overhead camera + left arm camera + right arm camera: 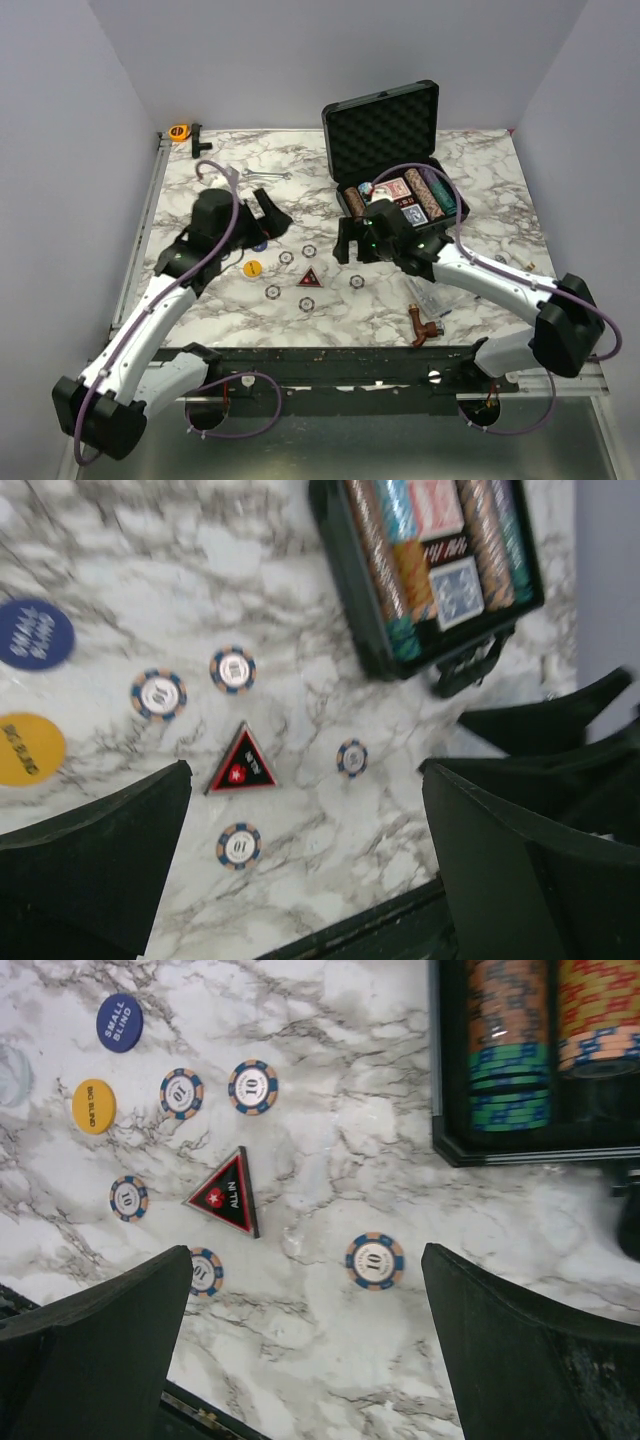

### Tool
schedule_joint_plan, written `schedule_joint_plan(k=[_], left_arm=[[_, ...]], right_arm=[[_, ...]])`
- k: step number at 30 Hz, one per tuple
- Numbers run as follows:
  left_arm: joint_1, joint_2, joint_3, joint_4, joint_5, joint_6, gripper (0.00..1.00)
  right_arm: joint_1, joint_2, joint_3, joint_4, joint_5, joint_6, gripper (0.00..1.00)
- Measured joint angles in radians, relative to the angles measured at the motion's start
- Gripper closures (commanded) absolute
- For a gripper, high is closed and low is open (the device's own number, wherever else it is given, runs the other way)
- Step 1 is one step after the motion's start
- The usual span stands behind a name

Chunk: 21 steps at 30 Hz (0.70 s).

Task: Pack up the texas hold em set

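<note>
Your left claw (pixel 305 775) hangs wide and empty above the marble bench (pixel 330 320), with the yellow disc (pixel 253 268) and blue disc (pixel 33 633) near it. Five striped chips (pixel 375 1261) and the triangular all-in marker (pixel 225 1194) lie loose between the arms, not yet packed. Your right claw (pixel 305 1255), equally wide, holds nothing, and one chip sits below its gap. At right, the open case (pixel 385 130) already carries chip rows and both card decks (pixel 455 590).

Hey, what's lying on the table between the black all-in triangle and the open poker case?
Nothing: the right wrist view shows bare marble between the triangle and the case; one chip sits just off that line.
</note>
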Motion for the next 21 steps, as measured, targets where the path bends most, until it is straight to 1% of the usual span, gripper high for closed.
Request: schedule_joint_plan(k=[2,5,8,10,15,21], left_arm=[[0.069,-0.075,0.064,-0.026,-0.01,0.032,0.01],[0.13,-0.129,0.185,-0.057,-0.023,0.085,0.01],[0.143,-0.145,0.29,-0.065,-0.032,0.127,0.01],[0.145,-0.159,0.337,-0.054,-0.04,0.157,0.01],[0.157,-0.181,0.338,-0.033,-0.068,0.225,0.02],[0.216,-0.179,0.244,-0.035,-0.096,0.264,0.02]], right_arm=[[0.057,0.06,0.036,0.0,0.045,0.027,0.0],[0.143,0.161,0.096,0.0,0.098,0.05,0.0],[0.197,0.257,0.153,0.0,0.119,0.05,0.0],[0.211,0.317,0.187,0.0,0.123,0.042,0.0],[0.236,0.443,0.244,0.002,0.122,-0.021,0.0],[0.267,0.504,0.249,0.018,0.116,-0.066,0.0]])
